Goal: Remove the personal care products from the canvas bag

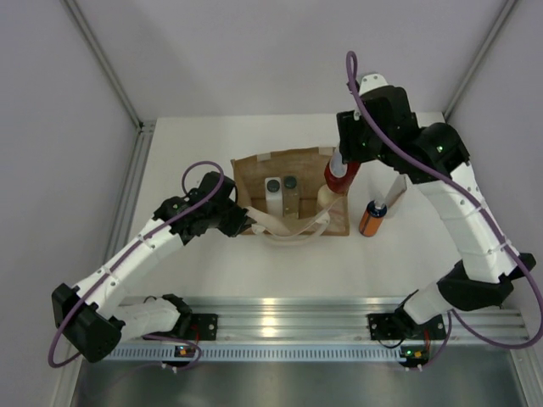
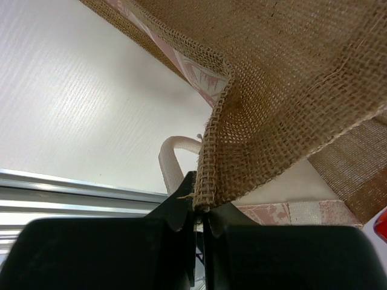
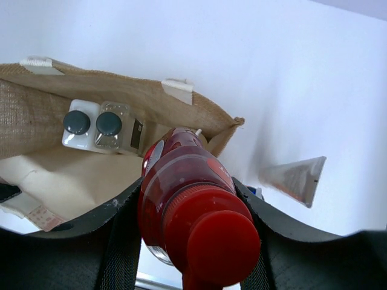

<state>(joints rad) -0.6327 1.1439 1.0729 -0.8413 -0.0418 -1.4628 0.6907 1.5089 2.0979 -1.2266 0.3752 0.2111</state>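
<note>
Right wrist view is showing the right claw (image 3: 188, 232) pinching the red bottle (image 3: 181, 175) at the right end of the canvas bag (image 3: 36, 115), while the left claw (image 2: 199, 220) is pinching its rim. Lifting straight up is looking safest.

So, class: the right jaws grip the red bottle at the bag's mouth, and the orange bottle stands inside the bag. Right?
No. The orange bottle stands outside the bag, on the table beside it; the top view shows this. The rest is right.
</note>
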